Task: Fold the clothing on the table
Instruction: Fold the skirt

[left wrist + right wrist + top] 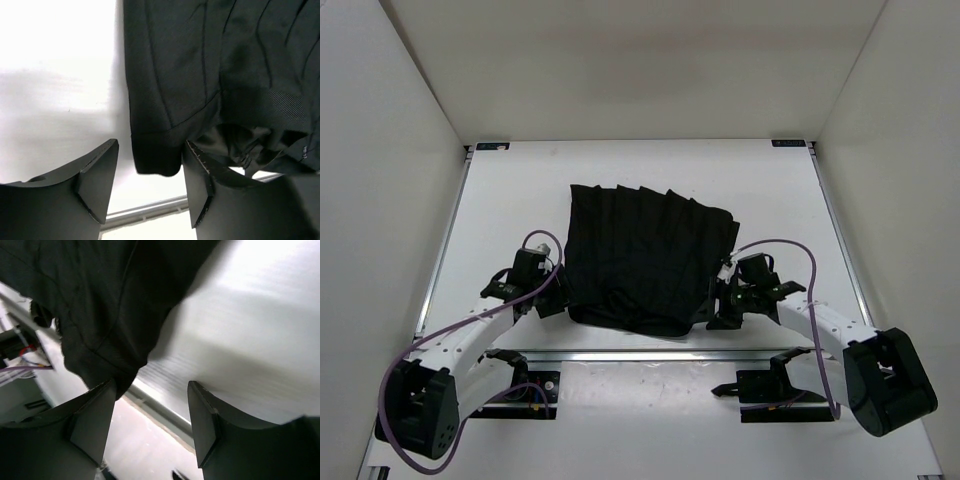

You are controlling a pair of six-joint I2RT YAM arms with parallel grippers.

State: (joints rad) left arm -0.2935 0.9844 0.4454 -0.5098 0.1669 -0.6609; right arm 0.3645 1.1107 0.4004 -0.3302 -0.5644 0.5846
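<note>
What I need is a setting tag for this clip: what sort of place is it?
Likely a robot lab test cell: plain white walls box in a white table, left arm and right arm are bolted at its near edge, black clothing laid out between them.

bright, even light; table (55, 45) glares in wrist views.

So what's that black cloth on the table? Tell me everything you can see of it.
The clothing is plain black soft fabric, matte, with lengthwise seams like pleats fanning toward a stepped far edge. It lies mostly flat on the white table, close to its near side, the near edge rumpled. A hemmed near corner sits between the open fingers of the left gripper; the right gripper, open too, has the other near corner beside one finger.
</note>
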